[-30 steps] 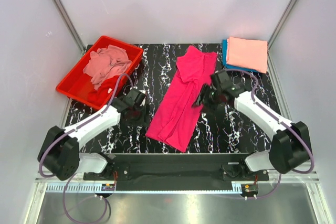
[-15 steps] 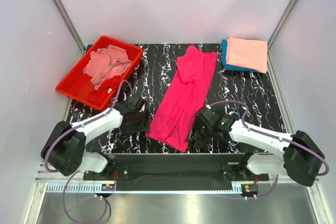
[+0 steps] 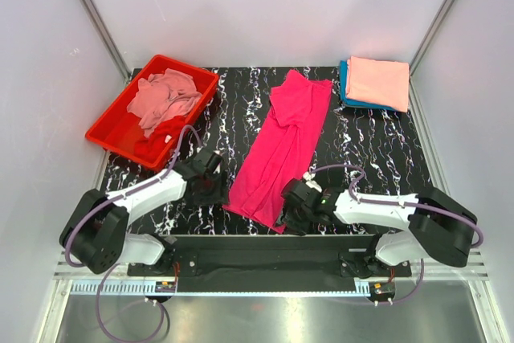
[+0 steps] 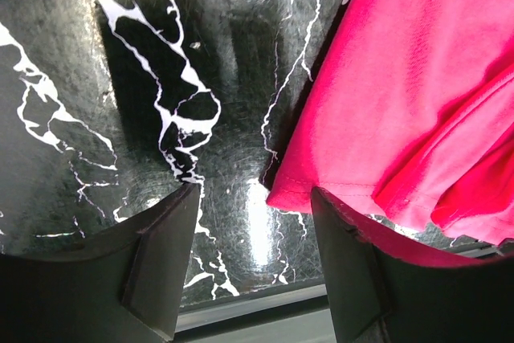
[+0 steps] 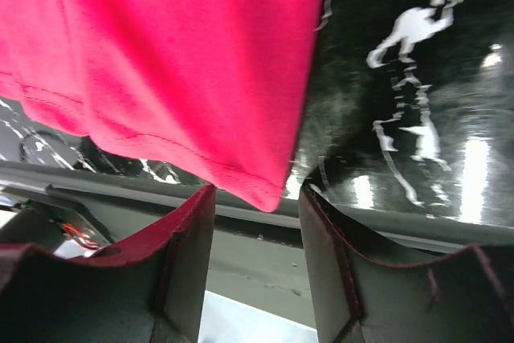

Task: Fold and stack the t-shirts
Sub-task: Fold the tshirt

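A hot pink t-shirt (image 3: 285, 138), folded into a long strip, lies diagonally on the black marbled table (image 3: 377, 146). My left gripper (image 3: 215, 189) is open and low beside its near left corner. In the left wrist view the hem corner (image 4: 283, 195) lies just ahead of the open fingers (image 4: 161, 267), nearer the right one. My right gripper (image 3: 289, 213) is open at the near right corner. In the right wrist view the corner (image 5: 269, 197) hangs between the fingertips (image 5: 183, 267). A salmon-peach tee (image 3: 379, 80) lies folded on a teal-blue one (image 3: 345, 86) at the back right.
A red plastic tray (image 3: 112, 136) at the back left holds a crumpled dusty pink tee (image 3: 165, 95) and a red one (image 3: 161, 130). The table's near edge and a metal rail (image 5: 265, 271) run just beyond the shirt's near end.
My right gripper has swung from the shirt's middle right side down to its near right corner. My left gripper has edged closer to the near left corner.
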Motion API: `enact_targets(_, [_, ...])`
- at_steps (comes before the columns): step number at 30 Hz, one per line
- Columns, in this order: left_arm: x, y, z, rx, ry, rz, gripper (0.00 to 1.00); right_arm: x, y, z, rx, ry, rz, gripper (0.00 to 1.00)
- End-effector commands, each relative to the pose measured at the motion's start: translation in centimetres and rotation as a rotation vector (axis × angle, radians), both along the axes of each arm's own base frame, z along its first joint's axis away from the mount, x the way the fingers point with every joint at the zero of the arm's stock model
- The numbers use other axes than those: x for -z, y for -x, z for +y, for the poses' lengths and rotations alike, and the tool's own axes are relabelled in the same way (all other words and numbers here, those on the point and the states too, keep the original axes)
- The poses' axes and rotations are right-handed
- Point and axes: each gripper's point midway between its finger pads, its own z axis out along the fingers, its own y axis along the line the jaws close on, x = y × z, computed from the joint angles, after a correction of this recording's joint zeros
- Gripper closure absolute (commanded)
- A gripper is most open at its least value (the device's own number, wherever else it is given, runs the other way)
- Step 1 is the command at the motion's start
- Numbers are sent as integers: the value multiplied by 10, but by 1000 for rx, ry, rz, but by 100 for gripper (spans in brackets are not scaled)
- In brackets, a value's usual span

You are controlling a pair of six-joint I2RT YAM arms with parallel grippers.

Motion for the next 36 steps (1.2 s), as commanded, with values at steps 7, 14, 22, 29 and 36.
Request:
enact_targets(7, [-26, -7, 0, -42, 25, -90, 35, 16, -4, -10, 47, 90, -31, 77])
enact_targets(14, [-62, 7, -9, -4, 71, -161, 31, -3, 25, -54, -3, 148, 6, 100])
enact_targets(22, [-44, 60, -65, 120, 232, -86, 33, 2, 59, -95, 10, 176, 95, 100])
enact_targets(29, [-25, 82, -95, 165, 261, -30, 34, -13, 65, -113, 63, 131, 67, 99])
enact_targets(36, [-20, 94, -108, 180, 284, 3, 34, -17, 63, -114, 71, 123, 55, 99])
